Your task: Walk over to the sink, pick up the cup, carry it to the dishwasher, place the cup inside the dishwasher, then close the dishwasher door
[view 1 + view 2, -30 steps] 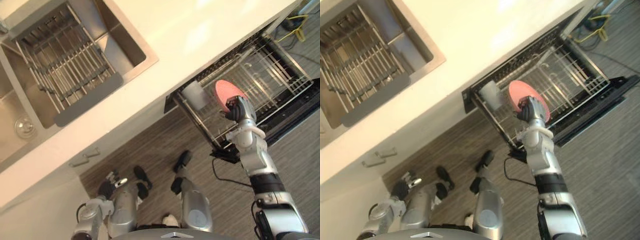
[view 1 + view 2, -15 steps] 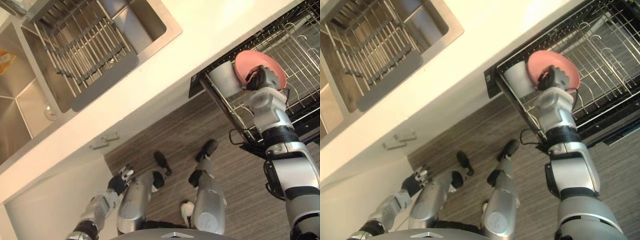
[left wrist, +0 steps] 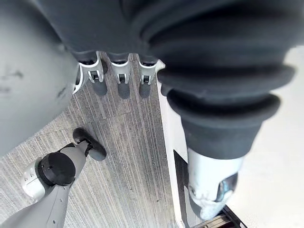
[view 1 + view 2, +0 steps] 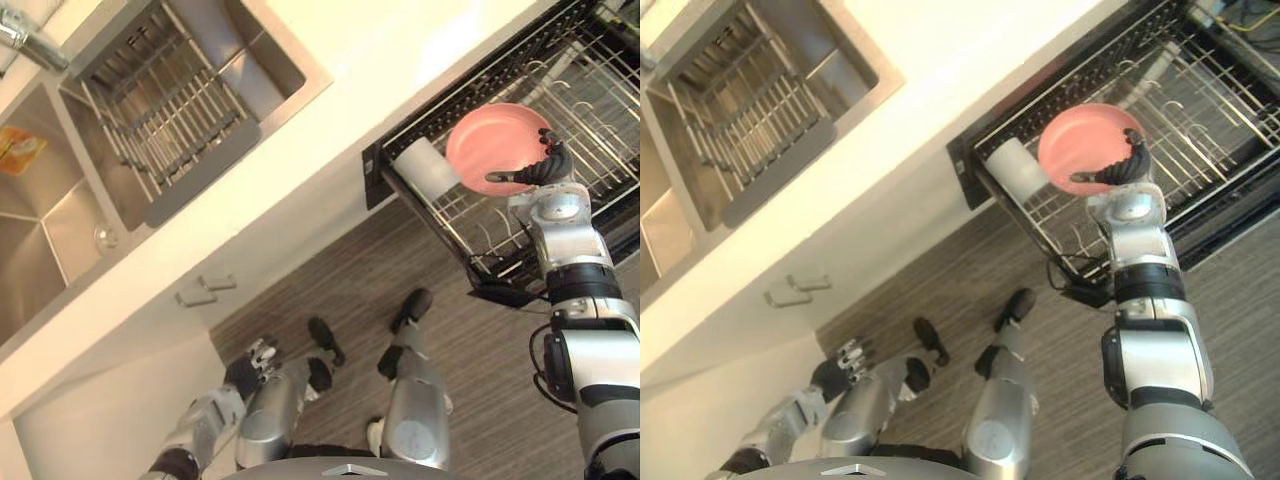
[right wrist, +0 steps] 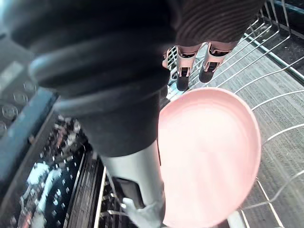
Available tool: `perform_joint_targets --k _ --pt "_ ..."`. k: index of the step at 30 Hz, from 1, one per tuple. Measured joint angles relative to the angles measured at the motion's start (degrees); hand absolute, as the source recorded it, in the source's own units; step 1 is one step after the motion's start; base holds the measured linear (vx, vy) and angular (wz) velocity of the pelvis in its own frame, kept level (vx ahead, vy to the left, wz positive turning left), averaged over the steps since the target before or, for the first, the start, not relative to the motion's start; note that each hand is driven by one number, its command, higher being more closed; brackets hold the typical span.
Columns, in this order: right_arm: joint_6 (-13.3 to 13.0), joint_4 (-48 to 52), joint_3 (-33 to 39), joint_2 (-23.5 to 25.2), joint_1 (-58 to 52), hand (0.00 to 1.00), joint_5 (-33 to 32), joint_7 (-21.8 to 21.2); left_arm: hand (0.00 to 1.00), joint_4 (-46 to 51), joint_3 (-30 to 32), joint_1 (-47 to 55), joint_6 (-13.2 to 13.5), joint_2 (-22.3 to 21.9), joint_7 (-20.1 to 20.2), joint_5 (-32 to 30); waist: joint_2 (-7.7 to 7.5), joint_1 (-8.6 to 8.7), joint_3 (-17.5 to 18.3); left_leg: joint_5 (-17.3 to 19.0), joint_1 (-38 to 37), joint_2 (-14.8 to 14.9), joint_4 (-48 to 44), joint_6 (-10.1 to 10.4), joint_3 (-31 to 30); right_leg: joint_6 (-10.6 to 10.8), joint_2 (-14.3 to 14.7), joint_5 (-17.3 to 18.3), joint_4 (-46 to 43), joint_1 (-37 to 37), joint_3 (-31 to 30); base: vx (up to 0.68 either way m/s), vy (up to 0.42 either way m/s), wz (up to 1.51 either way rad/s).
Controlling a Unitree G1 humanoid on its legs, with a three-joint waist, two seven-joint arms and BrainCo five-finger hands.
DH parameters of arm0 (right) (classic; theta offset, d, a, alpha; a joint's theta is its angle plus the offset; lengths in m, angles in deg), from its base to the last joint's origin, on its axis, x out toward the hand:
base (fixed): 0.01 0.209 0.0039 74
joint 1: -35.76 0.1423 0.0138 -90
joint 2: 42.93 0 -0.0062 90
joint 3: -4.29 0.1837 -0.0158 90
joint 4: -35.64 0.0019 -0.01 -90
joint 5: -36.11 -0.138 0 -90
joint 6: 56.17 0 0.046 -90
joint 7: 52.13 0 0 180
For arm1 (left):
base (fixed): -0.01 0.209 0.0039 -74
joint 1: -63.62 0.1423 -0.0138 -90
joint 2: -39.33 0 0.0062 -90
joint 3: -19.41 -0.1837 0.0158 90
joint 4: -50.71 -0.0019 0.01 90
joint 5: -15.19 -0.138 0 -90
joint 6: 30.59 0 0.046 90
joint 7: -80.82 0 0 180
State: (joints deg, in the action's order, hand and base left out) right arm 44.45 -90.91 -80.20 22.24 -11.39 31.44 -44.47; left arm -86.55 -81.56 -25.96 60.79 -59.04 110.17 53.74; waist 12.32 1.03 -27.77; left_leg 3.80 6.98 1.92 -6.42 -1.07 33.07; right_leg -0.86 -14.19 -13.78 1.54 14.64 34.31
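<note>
Silver-grey arms (image 4: pixel 590 355), dark ribbed wrists (image 5: pixel 95 61)

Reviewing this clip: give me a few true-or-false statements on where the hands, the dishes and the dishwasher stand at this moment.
1. The right hand is letting go of a pink plate at the dishwasher rack. True.
2. The white cup is carried in the left hand. False: the cup sits in the rack beside the plate, and the left hand hangs low with straight fingers, holding nothing.
3. The dishwasher is closed. False: it is open, with its rack pulled out below the counter.
4. A wire drainer sits inside the sink. True.
</note>
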Motion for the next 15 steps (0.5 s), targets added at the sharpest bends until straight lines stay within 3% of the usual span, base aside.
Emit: perform_joint_targets --k 3,6,10,11,13,15 --pt "-0.84 3.37 6.43 1.12 -4.99 0.00 -12.32 -2.94 0.00 -0.05 2.66 2.02 -0.23 -1.53 0.92 -0.49 -0.06 0.71 0.08 -0.04 -4.45 0.50 1.82 0.87 0.87 0.38 1.15 0.62 0.02 -3.26 -0.51 0.09 -0.008 -0.18" --pt "-1.88 5.81 11.35 3.24 -8.96 0.00 -17.75 -3.75 0.00 -0.73 4.54 3.68 -0.83 -2.24 0.88 -0.54 -0.35 1.05 2.15 0.31 -6.98 0.95 3.04 1.65 1.88 0.68 2.42 0.89 1.17 -5.22 -0.96 0.09 -0.001 -0.24" --pt "-2.91 6.61 18.24 4.97 -14.72 0.00 -20.51 -1.48 0.00 -3.59 9.19 6.17 -0.67 -2.97 -0.50 -0.67 -2.29 1.29 6.04 0.28 -11.62 1.79 5.36 2.97 3.07 1.31 4.56 1.31 3.07 -9.37 -0.95 0.10 -0.004 -0.12" --pt "-2.94 6.57 20.42 5.09 -16.09 1.00 -21.45 -0.44 0.00 -4.30 10.37 6.66 -0.54 -3.25 -0.76 -0.69 -3.07 1.35 7.11 0.27 -12.46 2.00 5.72 3.20 3.08 1.47 4.83 1.68 3.07 -10.15 -0.77 0.06 0.004 0.03" --pt "-3.16 6.07 25.59 6.52 -19.71 1.00 -25.44 2.99 0.00 -5.50 13.31 7.63 -0.57 -3.28 -1.60 -1.11 -5.57 1.79 9.77 0.57 -13.81 2.66 5.73 3.84 3.24 1.59 5.45 2.48 3.07 -11.65 -0.39 0.06 0.013 0.04" --pt "-3.03 3.59 26.41 7.19 -23.45 1.00 -26.93 3.77 0.00 -6.34 15.36 8.31 -1.45 -2.69 -1.94 -2.47 -7.62 2.54 11.73 0.84 -14.91 3.12 5.74 4.21 3.11 1.77 5.76 3.17 3.08 -13.30 0.73 0.03 0.010 0.16"
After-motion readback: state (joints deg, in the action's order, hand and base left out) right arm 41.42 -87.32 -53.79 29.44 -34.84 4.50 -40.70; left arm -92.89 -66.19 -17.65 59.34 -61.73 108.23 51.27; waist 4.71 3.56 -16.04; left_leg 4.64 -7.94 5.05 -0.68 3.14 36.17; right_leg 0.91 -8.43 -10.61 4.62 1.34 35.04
